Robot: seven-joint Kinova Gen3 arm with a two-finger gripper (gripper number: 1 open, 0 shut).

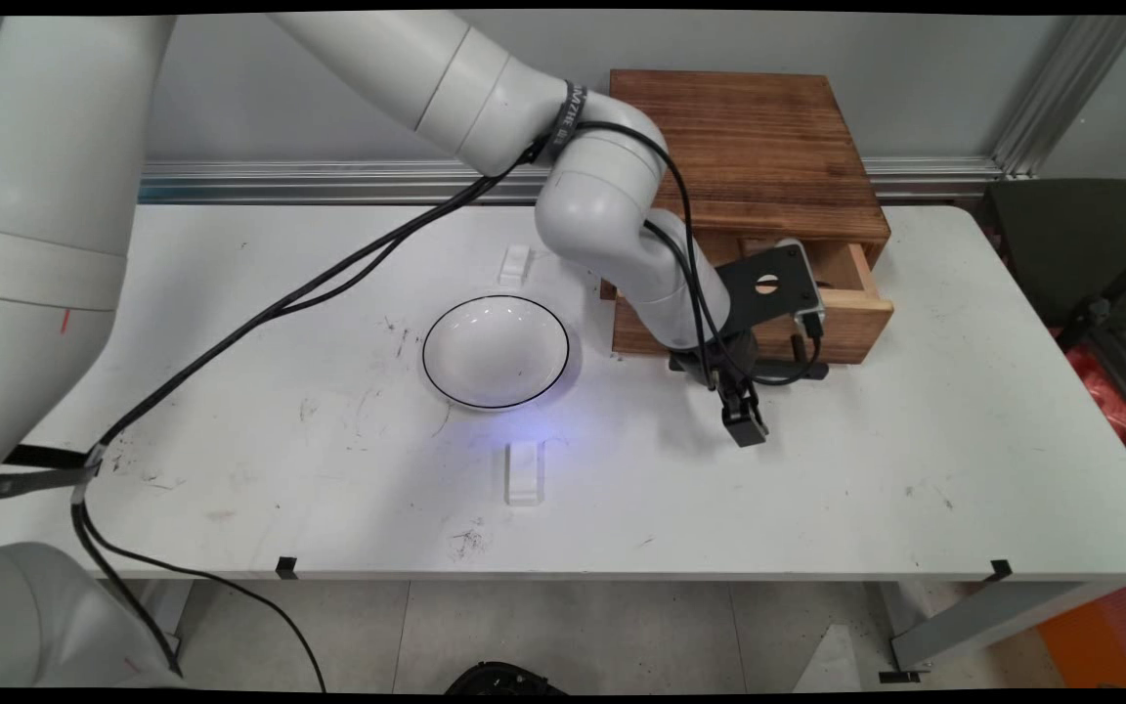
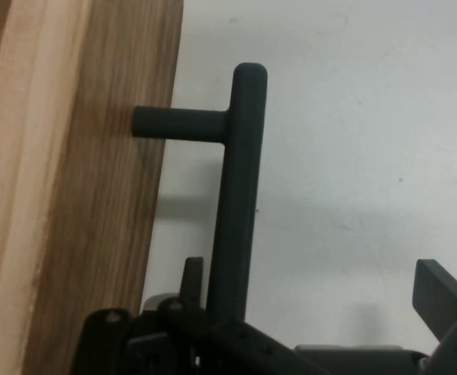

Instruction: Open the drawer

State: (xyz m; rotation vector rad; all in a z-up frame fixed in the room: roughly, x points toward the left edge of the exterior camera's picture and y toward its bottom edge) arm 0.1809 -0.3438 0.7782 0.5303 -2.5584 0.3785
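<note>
A wooden box (image 1: pixel 754 147) stands at the back of the white table (image 1: pixel 915 440), its light-wood drawer (image 1: pixel 856 298) pulled partly out. The drawer front (image 2: pixel 95 195) carries a black T-bar handle (image 2: pixel 240 195), which shows in the main view as a dark bar (image 1: pixel 798 370). My gripper (image 1: pixel 737 401) hangs low right in front of the drawer, open. In the hand view the handle bar runs between the fingers of the gripper (image 2: pixel 318 281), close to the left finger (image 2: pixel 191 273) and far from the right one (image 2: pixel 443 293). Nothing is gripped.
A white bowl with a black rim (image 1: pixel 496 350) sits left of the drawer. Two small white brackets are fixed to the table, one in front of the bowl (image 1: pixel 524 472) and one behind it (image 1: pixel 515 262). Black cables (image 1: pixel 328 279) trail across the table's left half.
</note>
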